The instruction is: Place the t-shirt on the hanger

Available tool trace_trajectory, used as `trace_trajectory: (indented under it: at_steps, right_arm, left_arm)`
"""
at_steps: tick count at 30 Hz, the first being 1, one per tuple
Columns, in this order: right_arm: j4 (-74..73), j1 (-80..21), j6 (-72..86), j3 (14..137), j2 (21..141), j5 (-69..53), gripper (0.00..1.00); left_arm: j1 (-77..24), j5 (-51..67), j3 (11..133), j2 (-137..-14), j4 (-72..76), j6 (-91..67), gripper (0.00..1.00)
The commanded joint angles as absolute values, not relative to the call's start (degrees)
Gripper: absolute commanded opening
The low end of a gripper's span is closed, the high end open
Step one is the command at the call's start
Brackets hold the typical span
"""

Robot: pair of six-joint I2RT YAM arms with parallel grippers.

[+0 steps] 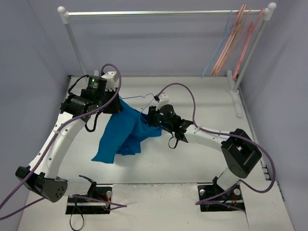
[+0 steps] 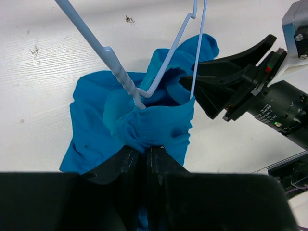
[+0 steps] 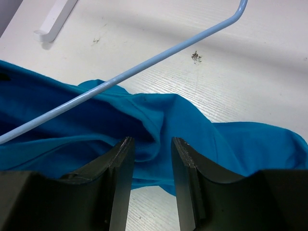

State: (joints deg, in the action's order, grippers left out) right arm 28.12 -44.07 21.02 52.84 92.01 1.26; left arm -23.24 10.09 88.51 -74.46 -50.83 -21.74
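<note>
The bright blue t-shirt (image 1: 122, 132) lies bunched on the white table between my two arms, and its top edge is lifted. My left gripper (image 1: 115, 103) is shut on a gathered fold of the t-shirt (image 2: 91, 125); the left wrist view shows my left gripper (image 2: 146, 148) pinching it. The light-blue wire hanger (image 1: 144, 95) runs down into the cloth opening, with the hanger (image 2: 115, 67) twisted at its neck. My right gripper (image 1: 149, 115) stands open over the right edge of the shirt. In its own view my right gripper (image 3: 151, 144) hovers over a ridge of t-shirt (image 3: 216, 130), under the hanger (image 3: 144, 67).
A white clothes rail (image 1: 163, 13) spans the back, with several pink hangers (image 1: 236, 43) at its right end. The rail's foot (image 1: 237, 98) lies on the table at the right; the other foot (image 3: 53, 19) shows top left. Purple cables loop over both arms.
</note>
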Motion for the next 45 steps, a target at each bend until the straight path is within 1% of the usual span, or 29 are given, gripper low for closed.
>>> trace_trajectory:
  at_steps: [1, 4, 7, 8, 12, 16, 24, 30, 36, 41, 45]
  right_arm:
    - [34.2, -43.6, 21.3, 52.9, 92.7, 1.1, 0.37]
    - [35.1, -43.5, 21.3, 52.7, 93.9, 0.9, 0.35]
    - [35.2, -43.5, 21.2, 53.0, 94.7, 1.1, 0.24]
    - [35.3, -43.4, 20.9, 52.9, 94.7, 1.2, 0.15]
    - [35.2, -42.1, 20.0, 52.1, 93.9, 1.8, 0.00]
    - [33.3, -39.6, 17.5, 52.1, 91.0, 3.0, 0.00]
    - [24.6, -34.2, 10.7, 54.8, 86.9, 2.5, 0.00]
    - [17.7, -34.0, 7.6, 60.3, 85.6, 1.8, 0.00]
    - [11.0, -33.9, 6.2, 66.6, 86.7, 0.8, 0.00]
    - [7.8, -33.9, 5.5, 69.3, 87.2, 0.6, 0.00]
    - [6.2, -34.0, 4.7, 70.4, 86.7, 0.5, 0.00]
  left_arm:
    - [-23.4, 10.1, 92.5, -72.1, -49.4, -23.0, 0.00]
    - [-23.4, 9.8, 92.5, -71.4, -49.9, -23.0, 0.00]
    - [-23.4, 9.8, 92.5, -70.9, -50.4, -22.8, 0.00]
    - [-23.4, 9.8, 92.5, -70.8, -50.5, -22.6, 0.00]
    - [-23.4, 10.4, 91.8, -69.9, -50.5, -21.5, 0.00]
    - [-23.4, 11.6, 89.5, -67.9, -50.0, -17.7, 0.00]
    - [-23.4, 12.9, 82.1, -62.8, -47.0, -5.9, 0.00]
    - [-24.3, 12.3, 80.7, -62.1, -45.1, -1.7, 0.00]
    - [-25.0, 14.9, 80.0, -60.0, -42.0, 1.9, 0.00]
    - [-25.9, 17.6, 77.6, -57.0, -39.1, 2.5, 0.00]
    - [-26.3, 13.2, 77.0, -57.1, -39.8, 4.0, 0.00]
